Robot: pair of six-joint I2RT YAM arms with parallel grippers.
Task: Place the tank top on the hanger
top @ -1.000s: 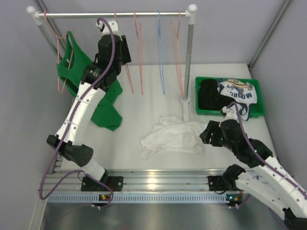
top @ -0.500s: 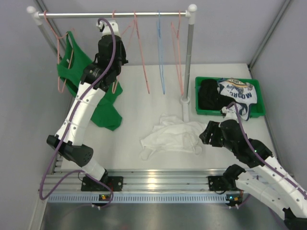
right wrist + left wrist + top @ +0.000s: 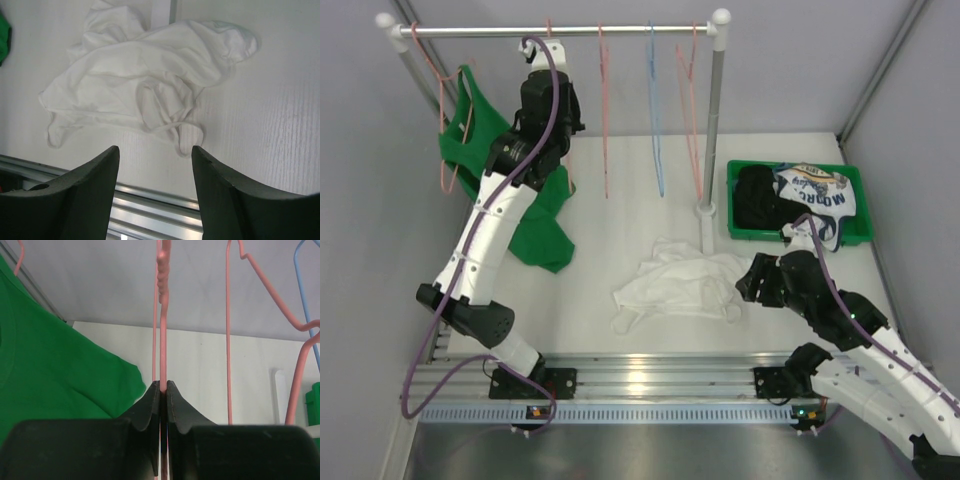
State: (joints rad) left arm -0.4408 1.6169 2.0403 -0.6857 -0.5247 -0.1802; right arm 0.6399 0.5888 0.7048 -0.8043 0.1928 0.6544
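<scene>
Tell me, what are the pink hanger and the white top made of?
The hanger, pinched in the left gripper, looks like thin metal wire with a smooth pink coating; the wire is twisted around itself near the top. The tank top looks like thin, soft white cloth, maybe cotton: it lies crumpled in limp folds.

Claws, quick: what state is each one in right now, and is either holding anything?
Left claw: closed on the pink hanger wire.
Right claw: open, holding nothing; the white tank top lies just ahead of it.
</scene>
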